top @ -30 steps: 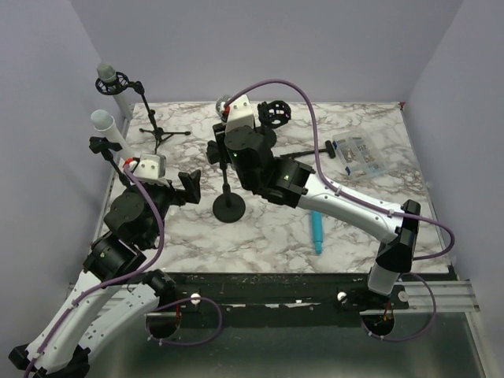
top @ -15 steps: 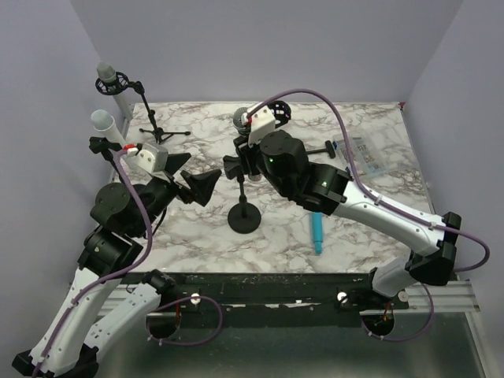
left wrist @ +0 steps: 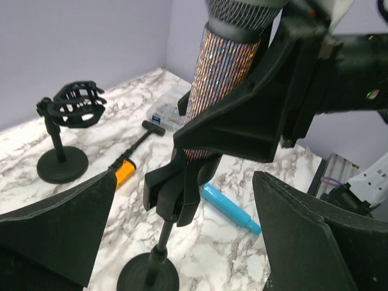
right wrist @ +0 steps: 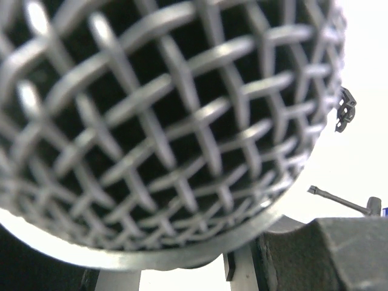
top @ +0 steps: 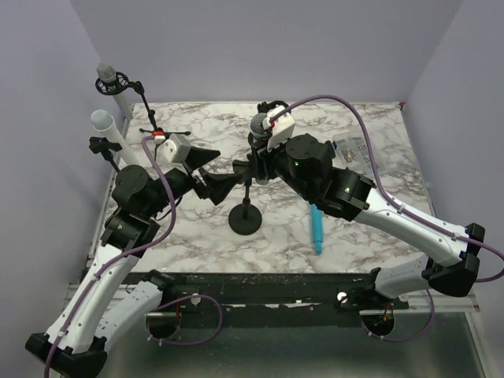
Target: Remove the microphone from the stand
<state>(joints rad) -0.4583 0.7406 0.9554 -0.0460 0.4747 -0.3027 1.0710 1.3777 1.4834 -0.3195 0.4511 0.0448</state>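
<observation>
The microphone (top: 259, 126), with a silver mesh head and a glittery body (left wrist: 217, 85), stands upright in the clip (left wrist: 176, 194) of a black stand with a round base (top: 244, 221). My right gripper (top: 257, 160) is shut on the microphone's body just above the clip. In the right wrist view the mesh head (right wrist: 163, 121) fills the frame, with one finger (right wrist: 345, 254) beside it. My left gripper (top: 216, 175) is open, and its fingers (left wrist: 54, 224) are still left of the stand, pointing toward it.
A blue tube (top: 316, 231) lies right of the base. A clear plastic box (top: 358, 154) sits at the back right. A short stand with an empty shock mount (left wrist: 65, 136) and an orange-and-black tool (left wrist: 124, 168) lie behind. A tripod stand (top: 154, 127) and two white microphones (top: 105, 122) stand at the left.
My right arm has swung right, carrying the microphone and stand a little right. My left gripper has moved right and is now just left of the stand.
</observation>
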